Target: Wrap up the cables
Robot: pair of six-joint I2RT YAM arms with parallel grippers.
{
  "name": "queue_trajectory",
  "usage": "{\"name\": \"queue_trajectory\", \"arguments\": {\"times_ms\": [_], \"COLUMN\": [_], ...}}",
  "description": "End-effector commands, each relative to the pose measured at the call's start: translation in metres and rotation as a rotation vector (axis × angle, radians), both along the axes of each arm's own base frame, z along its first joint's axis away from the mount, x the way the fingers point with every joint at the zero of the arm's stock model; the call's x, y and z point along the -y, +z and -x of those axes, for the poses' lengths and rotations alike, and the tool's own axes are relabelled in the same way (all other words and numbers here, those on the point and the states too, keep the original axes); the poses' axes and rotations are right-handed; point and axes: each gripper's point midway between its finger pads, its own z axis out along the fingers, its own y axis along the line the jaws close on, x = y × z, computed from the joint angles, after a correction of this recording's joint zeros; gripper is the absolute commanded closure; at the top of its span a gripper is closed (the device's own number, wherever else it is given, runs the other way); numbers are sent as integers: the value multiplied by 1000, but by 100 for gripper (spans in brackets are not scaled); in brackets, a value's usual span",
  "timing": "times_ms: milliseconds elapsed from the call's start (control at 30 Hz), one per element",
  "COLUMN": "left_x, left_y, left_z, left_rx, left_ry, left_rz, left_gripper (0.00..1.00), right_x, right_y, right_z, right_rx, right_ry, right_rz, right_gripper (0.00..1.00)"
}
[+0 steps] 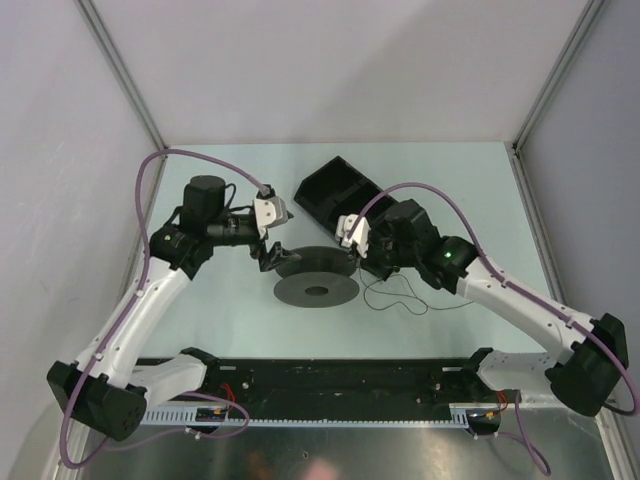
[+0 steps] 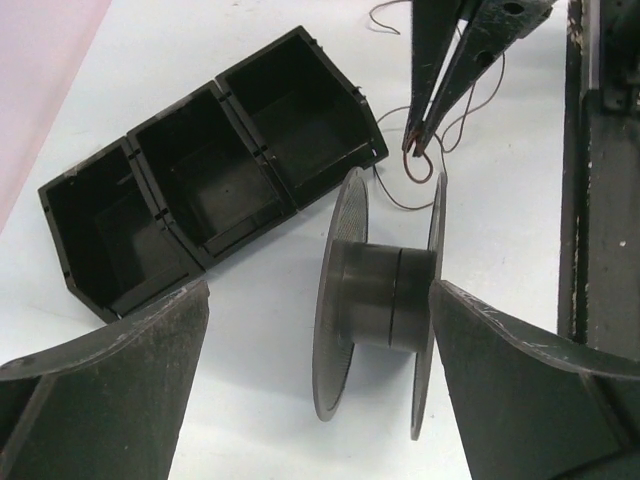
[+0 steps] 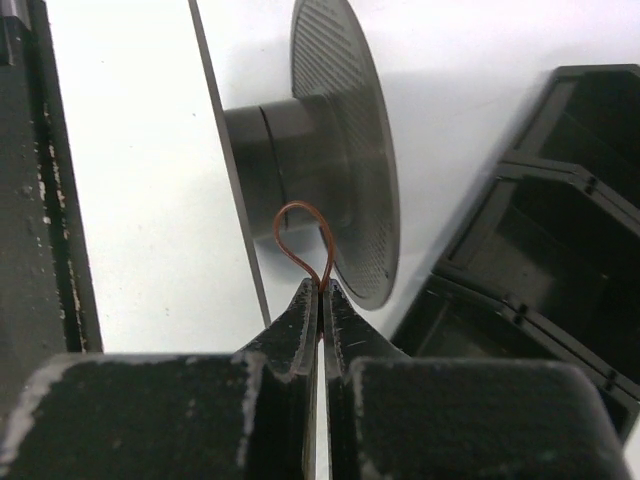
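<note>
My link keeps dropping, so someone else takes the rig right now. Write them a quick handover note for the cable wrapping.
Left gripper: open, raised beside the spool.
Right gripper: shut on a loop of the cable, beside a spool flange.
The rest of the cable lies loose on the table.
Done: cable pinched. Left: all the winding; the hub looks bare.
</note>
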Motion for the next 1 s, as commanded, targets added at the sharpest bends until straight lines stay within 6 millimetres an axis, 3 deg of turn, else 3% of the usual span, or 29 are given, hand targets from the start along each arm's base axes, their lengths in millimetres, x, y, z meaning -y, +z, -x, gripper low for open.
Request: {"name": "queue_trajectory", "arguments": {"times_ms": [0, 167, 500, 967], "left_x": [7, 11, 20, 26], "left_y": [-6, -18, -48, -77], "left_z": [-1, -7, -10, -8], "left_rx": [147, 155, 158, 117], "left_ry": [-137, -174, -253, -302], "left_rz": [-10, -20, -13, 0], "left_gripper": [6, 11, 34, 25], "right_x": [-23, -35, -52, -62], "right_y": [16, 10, -6, -11], "right_z": [-7, -12, -14, -21], "right_rx": [-7, -6, -43, -110], "right_ry": [-1, -15, -81, -109], "right_rz": [-82, -84, -69, -121], "right_gripper": [100, 100, 100, 100]}}
